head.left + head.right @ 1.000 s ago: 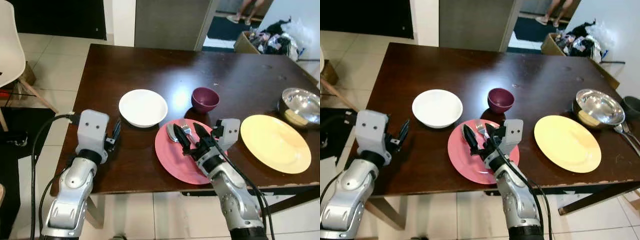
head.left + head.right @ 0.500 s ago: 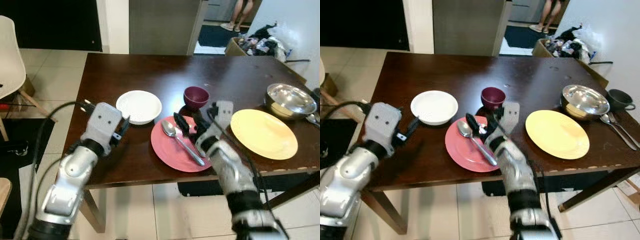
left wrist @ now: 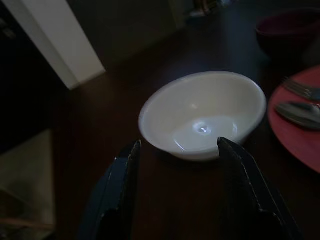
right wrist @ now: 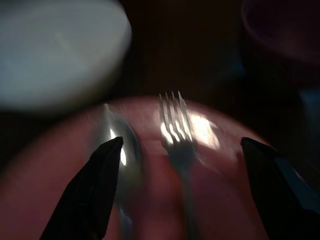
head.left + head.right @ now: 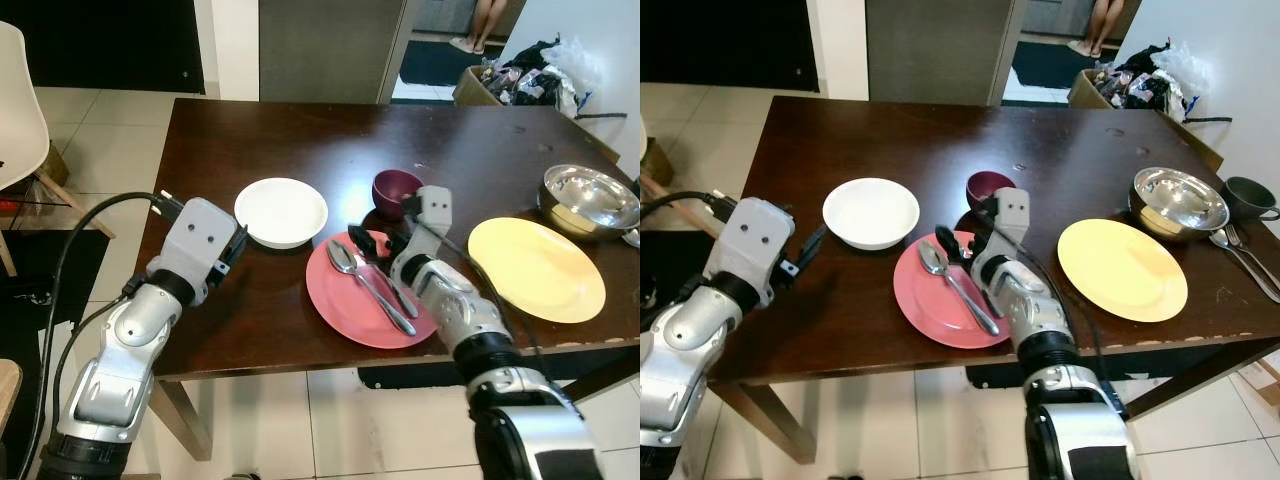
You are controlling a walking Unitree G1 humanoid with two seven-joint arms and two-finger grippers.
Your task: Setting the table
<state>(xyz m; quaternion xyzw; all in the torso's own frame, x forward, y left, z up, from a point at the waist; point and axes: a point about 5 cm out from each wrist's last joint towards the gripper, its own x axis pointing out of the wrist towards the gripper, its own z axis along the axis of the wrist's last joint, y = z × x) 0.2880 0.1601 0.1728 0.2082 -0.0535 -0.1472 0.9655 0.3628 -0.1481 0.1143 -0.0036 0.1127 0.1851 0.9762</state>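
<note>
Dark brown worktop (image 5: 300, 330), near edge toward the robot. Nearest that edge, a red plate (image 5: 340, 305) carrying a spoon (image 5: 343, 259) and a fork (image 4: 175, 127) side by side, handles toward the near edge. Right hand (image 5: 372, 240) poised over the plate's far rim, fingers spread apart and gripping nothing, the cutlery lying between them in the right wrist view. Left hand (image 3: 176, 150) at the worktop's left side, just short of a white bowl (image 5: 281, 211), its two fingers parted and empty, the bowl framed between their tips in the left wrist view. Yellow plate (image 5: 536, 268) to the right of the red one, apart from it. Small maroon bowl (image 5: 392, 187) just beyond the red plate. Steel bowl (image 5: 590, 198) at the far right, with a dark mug (image 5: 1246, 196) and more cutlery (image 5: 1240, 256) beside it. Beyond the worktop, a box of clutter (image 5: 520, 78) and a person's legs (image 5: 486, 20) in a doorway.
</note>
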